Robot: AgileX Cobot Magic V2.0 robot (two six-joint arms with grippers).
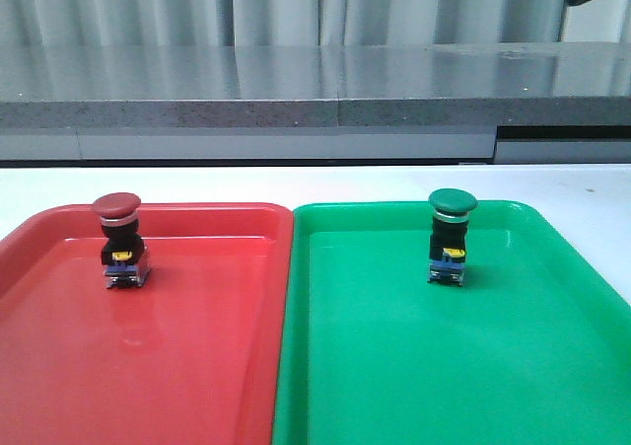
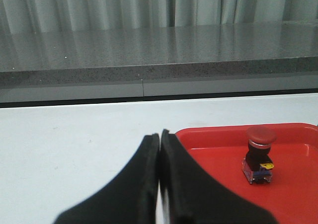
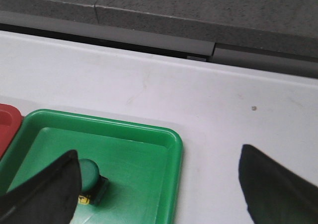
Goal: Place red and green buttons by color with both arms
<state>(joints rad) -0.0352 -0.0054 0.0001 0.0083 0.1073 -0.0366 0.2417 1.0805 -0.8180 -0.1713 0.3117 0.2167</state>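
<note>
Both buttons sorted: red button [image 1: 120,240] in red tray [image 1: 197,366], green button [image 1: 451,238] in green tray [image 1: 513,366]. Left gripper [image 2: 160,139] closed, empty; right gripper [image 3: 159,177] wide open above, empty; best retracted straight clear.

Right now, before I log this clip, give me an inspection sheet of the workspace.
Surface: white table, bare around the trays.
Job's things: red button upright in the red tray; green button upright in the green tray. Trays side by side.
Clutter: nothing seen.
End effectors: left end effector shut, empty, beside the red tray; right end effector open, empty, above the green tray's corner.
Cables: nothing seen.
Surroundings: grey counter, pale curtain behind.
</note>
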